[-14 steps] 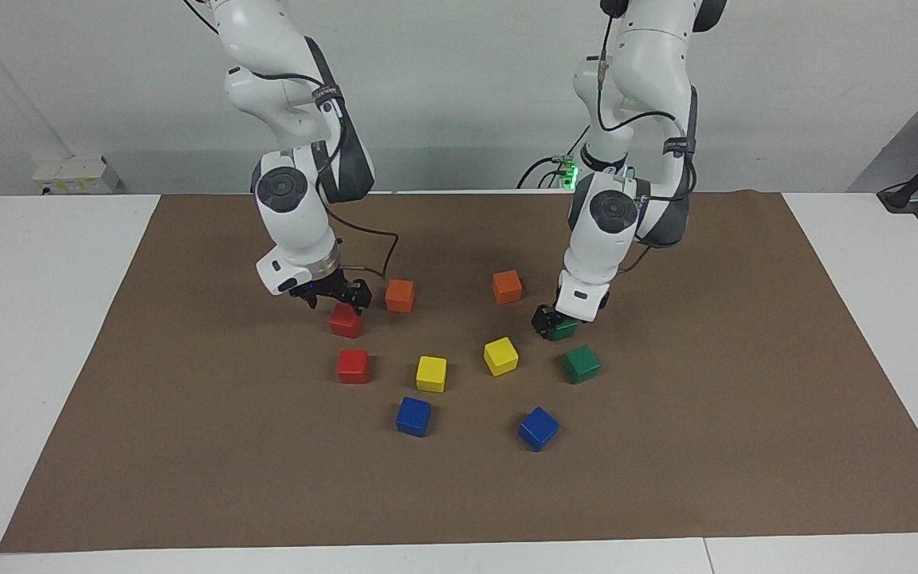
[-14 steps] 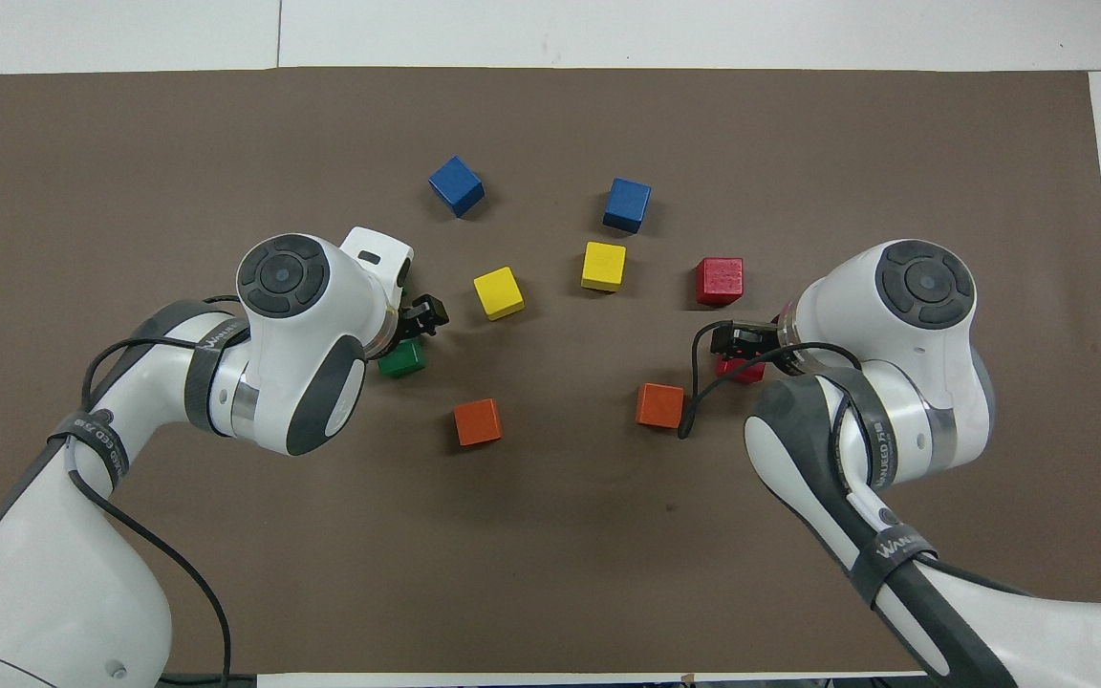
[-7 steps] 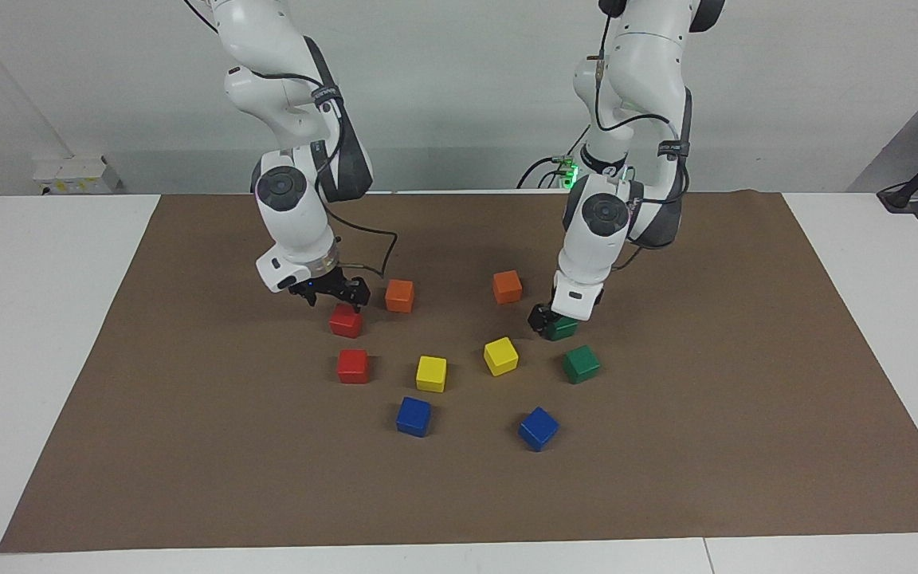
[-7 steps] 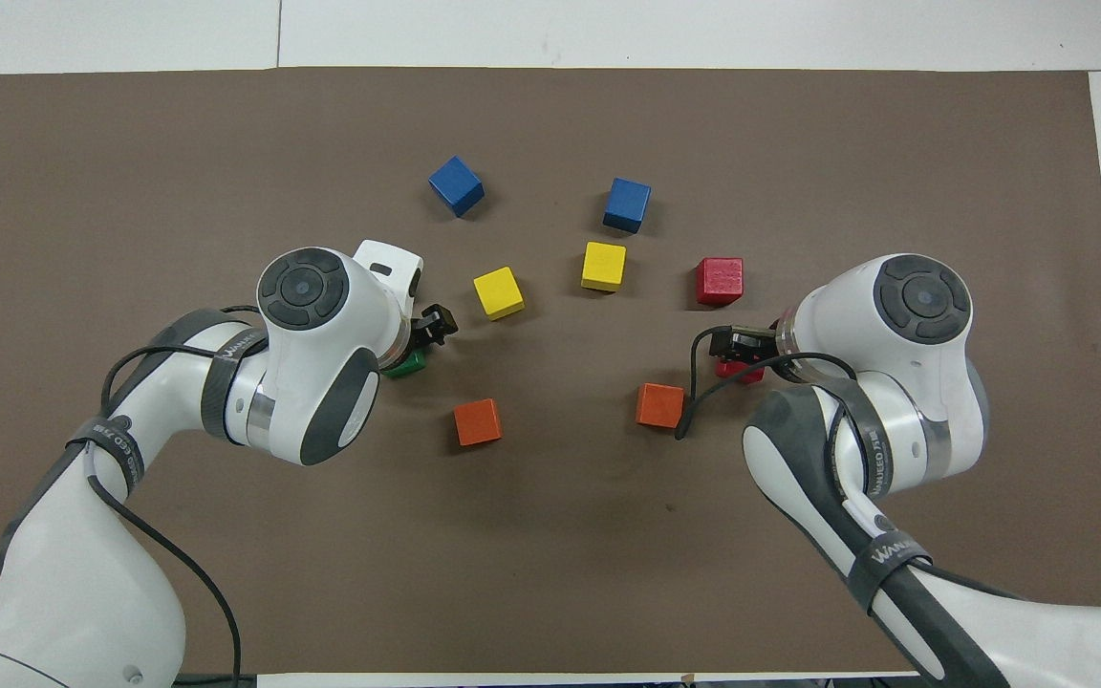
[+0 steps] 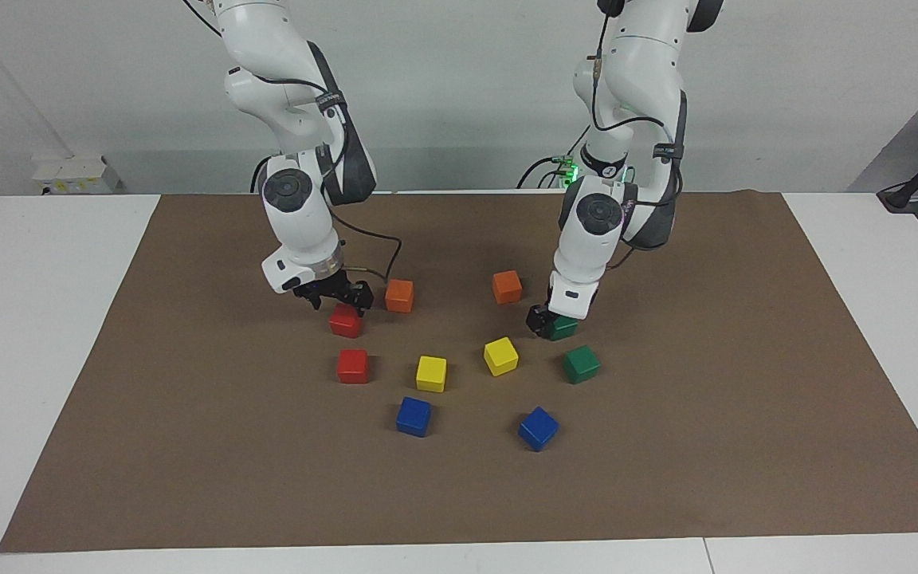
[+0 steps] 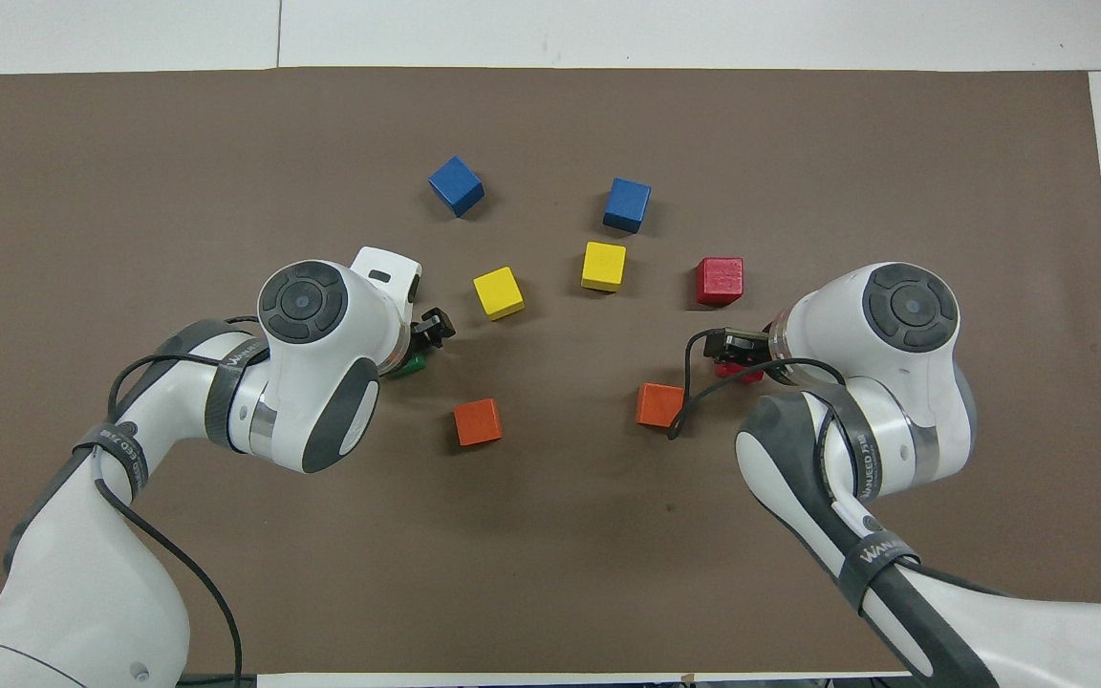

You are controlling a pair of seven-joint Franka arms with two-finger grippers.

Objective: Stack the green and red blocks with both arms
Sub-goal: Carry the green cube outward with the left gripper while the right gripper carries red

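Observation:
My right gripper [image 5: 337, 301] is low over a red block [image 5: 345, 323], its fingers spread around the block's top, and the block rests on the mat. In the overhead view the gripper [image 6: 732, 349] covers most of that block [image 6: 740, 374]. The second red block [image 5: 353, 366] lies farther from the robots. My left gripper [image 5: 551, 320] is down at a green block [image 5: 564, 328], which also rests on the mat. The overhead view shows this gripper [image 6: 424, 334] and only an edge of that block [image 6: 407, 364]. The second green block [image 5: 581, 363] lies farther out, hidden under the arm in the overhead view.
Two orange cubes [image 5: 399, 296] [image 5: 507, 287] sit between the grippers, nearer to the robots. Two yellow cubes [image 5: 431, 373] [image 5: 500, 355] and two blue cubes [image 5: 413, 416] [image 5: 538, 428] lie farther out. All sit on a brown mat [image 5: 188, 446].
Both arms have lowered a little, while the grippers stayed at their blocks. No block has moved.

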